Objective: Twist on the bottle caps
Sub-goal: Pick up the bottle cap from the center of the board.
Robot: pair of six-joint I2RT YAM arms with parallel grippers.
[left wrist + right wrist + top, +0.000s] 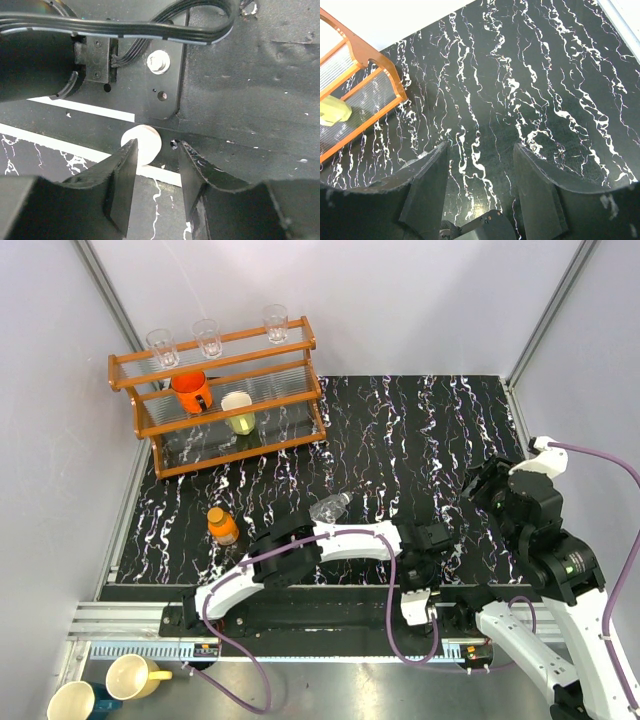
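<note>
A small white round cap (145,141) lies at the table's front edge, by the right arm's black base plate. My left gripper (156,146) is open, its fingertips just short of the cap and either side of it; in the top view it (416,582) reaches across to the right arm's base. The short orange bottle (222,527) stands upright at the front left with an orange cap (215,513) on its neck. The clear bottle (330,507) lies on its side mid-table. My right gripper (481,146) is open and empty above bare marble, at the right in the top view (480,483).
A wooden rack (215,400) at the back left holds three clear glasses, an orange mug (190,392) and a pale cup (238,412); its corner shows in the right wrist view (365,80). A black cable (150,27) loops over the base plate. Two mugs sit off the table, bottom left.
</note>
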